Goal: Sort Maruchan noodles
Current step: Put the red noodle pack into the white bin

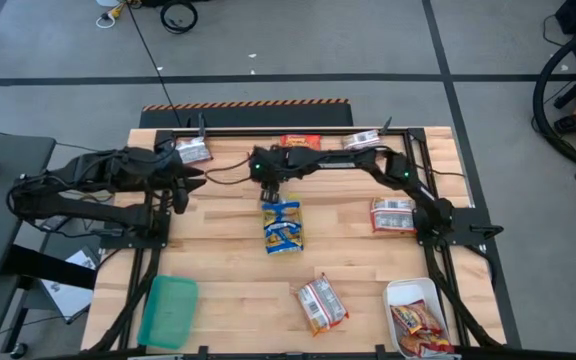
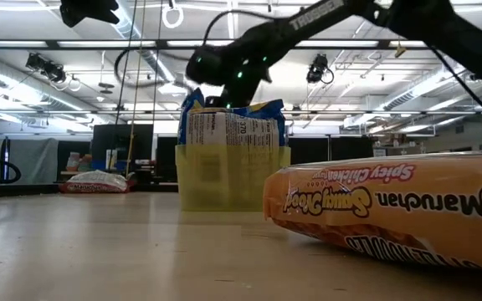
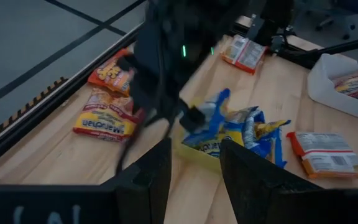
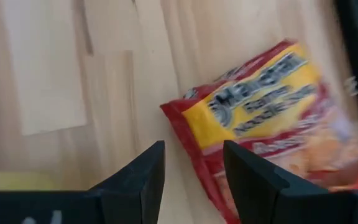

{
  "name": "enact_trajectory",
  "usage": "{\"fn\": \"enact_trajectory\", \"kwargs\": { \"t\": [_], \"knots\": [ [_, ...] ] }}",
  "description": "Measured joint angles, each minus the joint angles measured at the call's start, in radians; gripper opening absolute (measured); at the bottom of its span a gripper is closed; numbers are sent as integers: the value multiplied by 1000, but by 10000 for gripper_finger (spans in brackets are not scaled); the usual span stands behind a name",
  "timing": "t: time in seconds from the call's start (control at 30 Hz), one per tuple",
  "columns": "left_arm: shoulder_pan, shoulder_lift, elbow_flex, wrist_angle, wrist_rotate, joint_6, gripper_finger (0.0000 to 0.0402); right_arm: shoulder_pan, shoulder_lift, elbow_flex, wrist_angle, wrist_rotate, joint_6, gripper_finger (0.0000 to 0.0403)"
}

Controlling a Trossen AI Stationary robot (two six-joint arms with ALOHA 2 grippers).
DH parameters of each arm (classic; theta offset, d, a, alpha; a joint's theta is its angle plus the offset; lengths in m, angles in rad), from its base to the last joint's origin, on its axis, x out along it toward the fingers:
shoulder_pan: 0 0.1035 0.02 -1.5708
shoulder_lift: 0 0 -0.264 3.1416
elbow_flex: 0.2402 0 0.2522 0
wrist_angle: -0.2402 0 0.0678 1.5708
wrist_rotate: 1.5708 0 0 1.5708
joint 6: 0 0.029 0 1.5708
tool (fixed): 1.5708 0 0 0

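Right end effector (image 1: 268, 196), open and empty, just behind the yellow tray (image 1: 282, 228) at frame centre; blue packets (image 1: 283, 222) overfill it and may spill. Left end effector (image 1: 180, 183) open, idle.

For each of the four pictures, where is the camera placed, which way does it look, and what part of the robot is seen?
High view: overhead, straight down; both arms, yellow tray.
Low view: table height, level; right arm behind the tray.
Left wrist view: past left gripper, toward the tray.
Right wrist view: past right gripper, down at a red-and-yellow packet.
Shared: high, low and left wrist views show the tray.
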Motion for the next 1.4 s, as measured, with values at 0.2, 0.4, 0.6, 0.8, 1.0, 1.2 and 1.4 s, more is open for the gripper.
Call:
{"fn": "enact_trajectory", "kwargs": {
  "t": [0.2,0.4,0.6,0.8,1.0,1.2,1.4],
  "knots": [
    [0,-1,0,1,-7,0,141,-4,58,55,-32,-12,126,167],
    [0,-1,0,1,-7,0,141,-22,49,56,-22,29,221,166],
    [0,-1,0,2,-7,1,141,-66,71,53,6,-10,428,166],
    [0,-1,0,1,-7,2,141,-78,74,52,23,7,509,159],
    [0,0,0,2,-7,1,141,-75,74,52,-69,3,675,122],
    [0,-1,0,13,-7,1,141,-62,74,52,-114,41,962,110],
    [0,-1,0,24,-7,-24,141,-55,71,32,-122,0,1094,124]
  ]
}}
